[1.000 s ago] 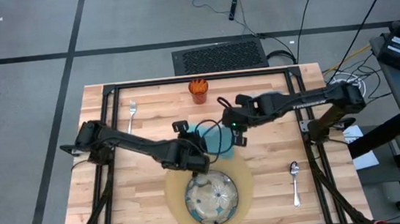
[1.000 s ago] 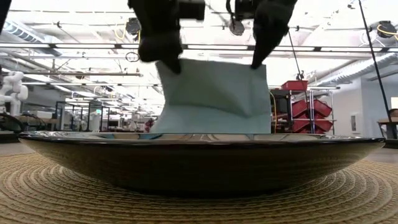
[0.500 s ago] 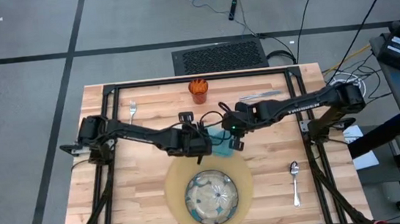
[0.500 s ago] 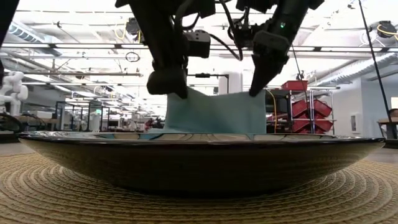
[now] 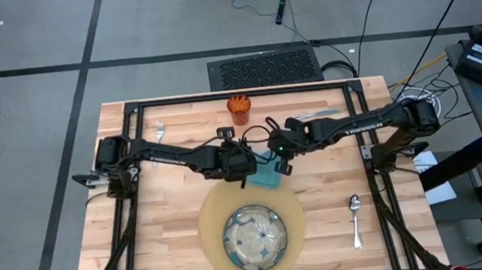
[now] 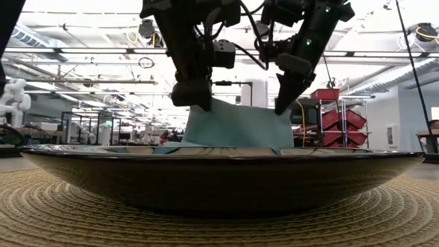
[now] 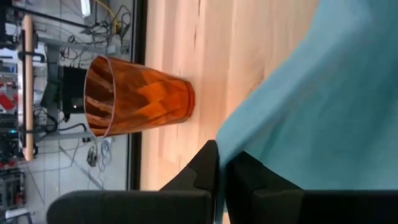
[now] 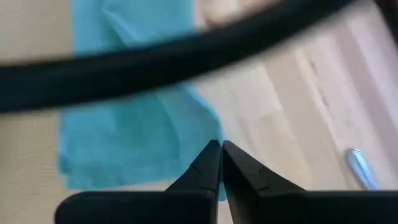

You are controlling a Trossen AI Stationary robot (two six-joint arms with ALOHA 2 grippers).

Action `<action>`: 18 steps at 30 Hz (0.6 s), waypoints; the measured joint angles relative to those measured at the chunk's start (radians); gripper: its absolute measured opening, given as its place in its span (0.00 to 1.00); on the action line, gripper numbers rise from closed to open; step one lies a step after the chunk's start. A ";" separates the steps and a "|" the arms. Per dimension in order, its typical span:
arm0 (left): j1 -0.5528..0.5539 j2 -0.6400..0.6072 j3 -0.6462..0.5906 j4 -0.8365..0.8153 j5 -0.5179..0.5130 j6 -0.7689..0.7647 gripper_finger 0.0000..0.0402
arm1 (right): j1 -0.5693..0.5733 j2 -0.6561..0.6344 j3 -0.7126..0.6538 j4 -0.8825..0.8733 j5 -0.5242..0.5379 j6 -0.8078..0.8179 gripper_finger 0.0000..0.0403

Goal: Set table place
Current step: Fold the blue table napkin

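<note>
dish (image 5: 255, 238) on mat (image 5: 209, 229), napkin (image 5: 267, 173) behind

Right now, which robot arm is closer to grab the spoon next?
Right. The spoon lies on the table's right side, nearer the right gripper. Both it and the left gripper are shut on the napkin.

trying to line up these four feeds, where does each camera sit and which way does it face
High view: above the table, looking straight down; both arms show, meeting over the napkin.
Low view: at tabletop height beside the mat, looking level past the dish into the room; both grippers come down onto the napkin.
Left wrist view: on the left arm, looking past the left gripper at napkin and cup.
Right wrist view: on the right arm, looking past the right gripper at napkin and table.
Shared: all four show the napkin; high and left wrist views share the cup.
</note>
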 joint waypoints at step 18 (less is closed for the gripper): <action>0.085 0.000 0.007 0.096 -0.008 0.136 0.00 | -0.057 -0.012 0.115 -0.173 0.154 -0.062 0.00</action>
